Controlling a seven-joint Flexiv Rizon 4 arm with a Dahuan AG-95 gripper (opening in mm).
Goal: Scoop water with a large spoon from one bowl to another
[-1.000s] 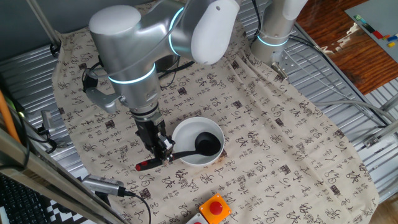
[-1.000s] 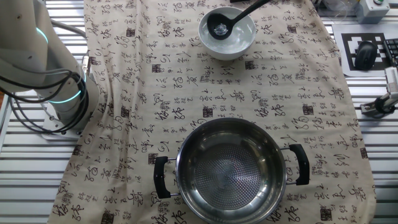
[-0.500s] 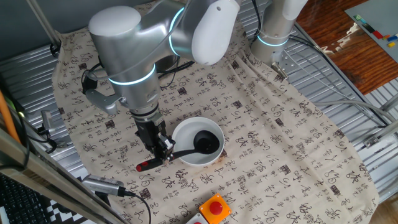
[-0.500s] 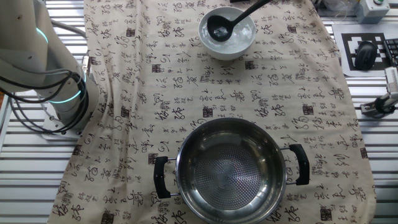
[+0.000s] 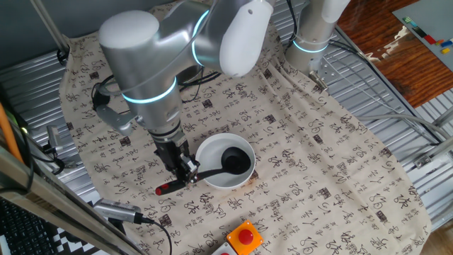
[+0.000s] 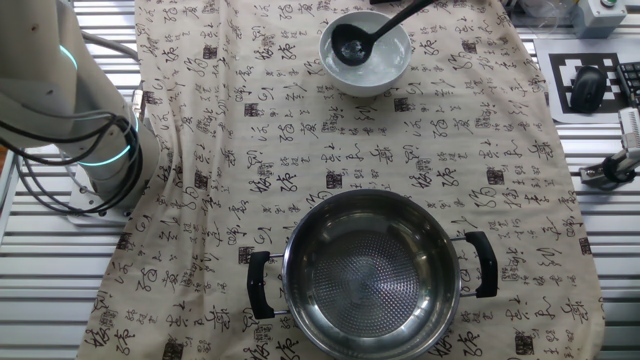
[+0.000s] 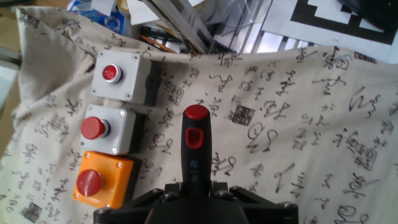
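One fixed view has the gripper (image 5: 185, 170) well above the table beside the white bowl (image 5: 205, 152), its fingers clamped on the thin black handle of the ladle (image 5: 212, 168) partway along. The ladle's round scoop sits inside the bowl, dark against the white, while the handle runs out over the rim toward the gripper and on past it, and the red tip (image 5: 162, 189) pokes out beyond the fingers, high over the printed cloth (image 5: 318, 163) that covers the bench. An orange box with a red button (image 5: 244, 236) sits near the front edge, just beside the bowl.

The other fixed view looks from the far side: the bowl (image 6: 385, 75) is at the top, the ladle (image 6: 352, 46) scoop resting in it with the handle slanting up and out of frame. The steel pot (image 6: 370, 275) stands well apart from the bowl, nearer this camera, with its two black side handles out to either side.

The hand view looks straight along the handle (image 7: 196, 162): it rises from between the gripper (image 7: 196, 194) fingers, red tip farthest out. Three button boxes (image 7: 109, 127) lie on the cloth to the left of it.
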